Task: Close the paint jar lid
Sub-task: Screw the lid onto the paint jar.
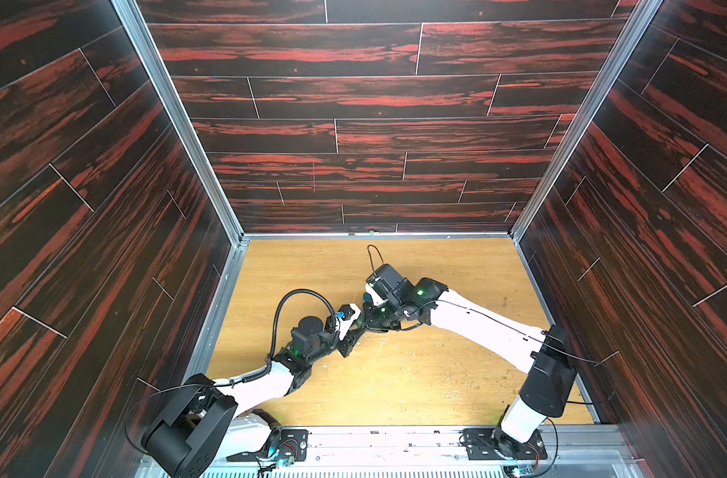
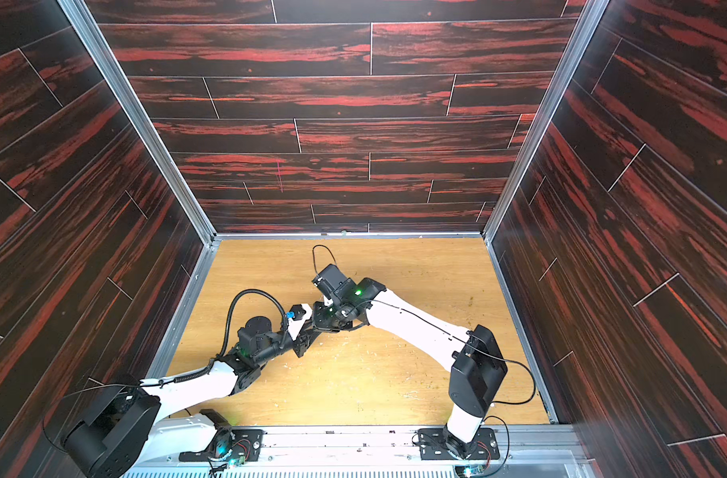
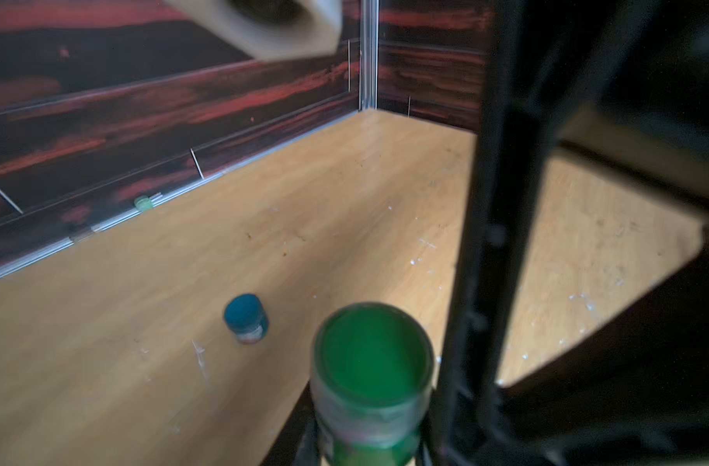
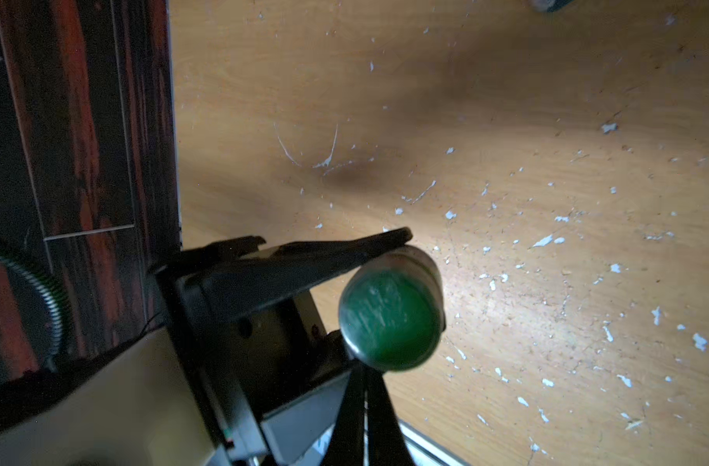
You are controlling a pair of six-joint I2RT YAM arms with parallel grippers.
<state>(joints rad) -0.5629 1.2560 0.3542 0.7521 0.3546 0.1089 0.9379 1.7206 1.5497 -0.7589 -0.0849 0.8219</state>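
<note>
A small clear paint jar [image 3: 375, 363] of green paint hangs above the table with my left gripper [image 3: 367, 435] shut on its body. Its round green lid [image 4: 389, 318] faces both wrist cameras; how tightly it sits on the jar I cannot tell. My right gripper [image 4: 365, 369] is shut with nothing between its fingers, and its tips touch the lid's rim. One left finger [image 4: 304, 258] lies along the jar's side. In both top views the two grippers meet mid-table [image 1: 357, 330] [image 2: 312, 329] and hide the jar.
A closed blue paint jar [image 3: 246, 318] stands on the wooden table [image 1: 436, 372] just beyond the held jar. A small pale green cap [image 3: 143, 203] lies against the back wall [image 1: 371, 232]. Dark panelled walls close in three sides. White flecks dot the tabletop.
</note>
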